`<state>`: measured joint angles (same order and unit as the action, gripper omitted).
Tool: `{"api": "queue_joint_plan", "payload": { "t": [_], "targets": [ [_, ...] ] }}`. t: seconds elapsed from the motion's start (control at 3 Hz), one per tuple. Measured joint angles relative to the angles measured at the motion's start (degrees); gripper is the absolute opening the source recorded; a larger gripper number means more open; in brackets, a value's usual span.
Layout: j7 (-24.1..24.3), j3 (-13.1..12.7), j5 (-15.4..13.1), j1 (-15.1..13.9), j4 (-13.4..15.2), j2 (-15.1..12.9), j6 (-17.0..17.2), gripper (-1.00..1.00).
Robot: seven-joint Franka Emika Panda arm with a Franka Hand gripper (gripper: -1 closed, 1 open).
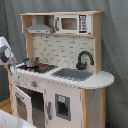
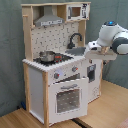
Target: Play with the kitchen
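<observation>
- Right now, nearest in the second exterior view, the oven door (image 2: 67, 98) hangs ajar, swung out from the front of the kitchen (image 2: 55, 60).
- Behind it, the small pot (image 2: 47, 56) sits on the stovetop (image 2: 56, 59), with the knobs (image 2: 65, 73) below.
- Further along the counter, the grey sink (image 2: 76, 51) and black faucet (image 2: 74, 39) lie toward the second exterior view's right.
- The gripper (image 2: 93, 48) hovers at the sink end, just beside the counter edge; its claw is spread.
- So the kitchen lies toward the second exterior view's left of the claw; I judge the sink nearest, the pot farther.
- Farthest up, the hood (image 2: 49, 20) and microwave (image 2: 75, 11).
</observation>
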<state>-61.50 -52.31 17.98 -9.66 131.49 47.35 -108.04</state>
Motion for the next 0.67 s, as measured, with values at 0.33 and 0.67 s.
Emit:
{"api": "queue_joint_plan", "payload": {
  "t": [0.33, 0.67],
  "targets": [
    [-4.1, 2.8, 0.9, -0.5, 3.0, -2.0, 0.1, 1.00],
    [-8.5, 2.7, 0.9, -2.7, 2.9, -5.8, -1.7, 1.00]
  ]
}}
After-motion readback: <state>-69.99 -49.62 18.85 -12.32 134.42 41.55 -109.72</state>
